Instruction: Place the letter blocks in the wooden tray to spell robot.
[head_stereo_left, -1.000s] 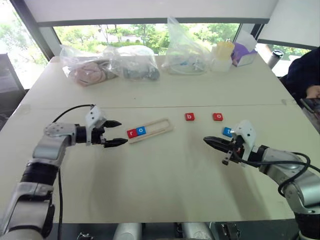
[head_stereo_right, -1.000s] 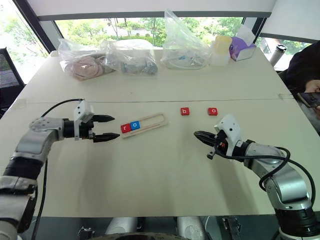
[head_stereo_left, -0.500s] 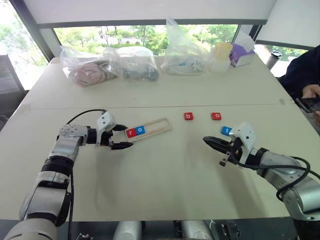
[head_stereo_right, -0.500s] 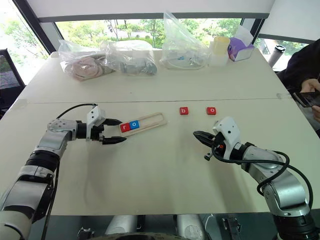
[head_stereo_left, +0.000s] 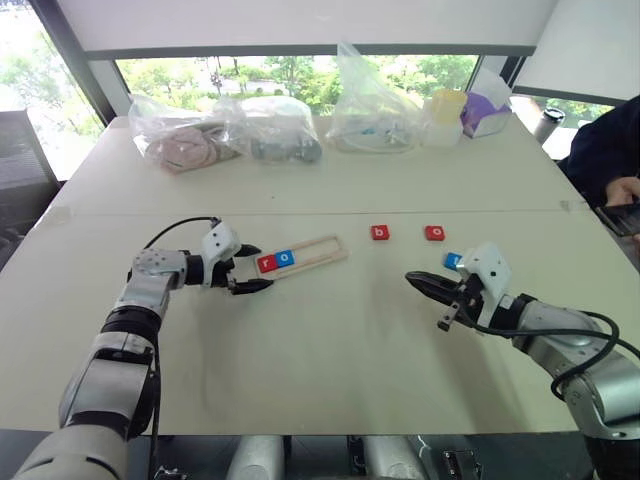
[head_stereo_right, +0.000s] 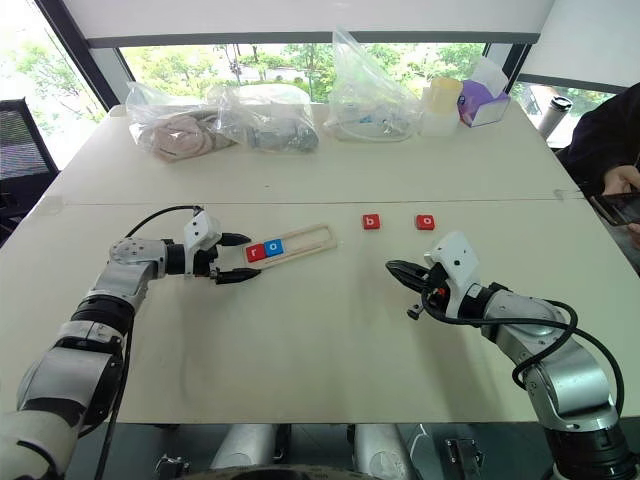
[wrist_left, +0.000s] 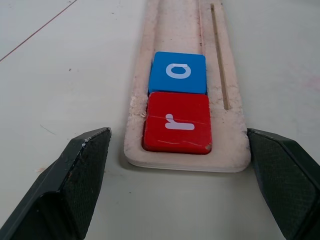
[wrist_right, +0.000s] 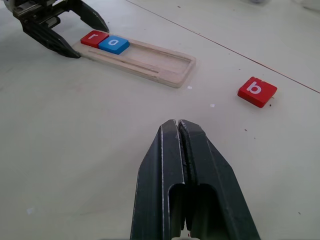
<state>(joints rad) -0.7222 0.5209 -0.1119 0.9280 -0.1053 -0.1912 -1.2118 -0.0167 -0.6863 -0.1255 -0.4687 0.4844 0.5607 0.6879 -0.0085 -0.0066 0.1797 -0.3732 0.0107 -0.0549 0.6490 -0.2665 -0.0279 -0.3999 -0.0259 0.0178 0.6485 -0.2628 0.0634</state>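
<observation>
Letter blocks (head_stereo_left: 274, 261) spelling "r" and "o" are already seated at the near-left end of the wooden tray (head_stereo_left: 318, 252), which lies slantwise a little left of the middle of the left eye view. The red "b" block (head_stereo_left: 380, 233) and red "o" block (head_stereo_left: 434, 233) are left loose on the table (head_stereo_left: 330, 350), right of the tray, and a blue block (head_stereo_left: 453, 260) is partly hidden behind the right gripper (head_stereo_left: 415, 281). The left gripper (head_stereo_left: 250, 268) is held with its jaws wide apart, one finger on either side of the tray's end, probably so that the tray can be steadied or squared. The right gripper is kept with its jaws pressed together and empty, hovering near the loose blocks, from which the "b" would be fetched next.
</observation>
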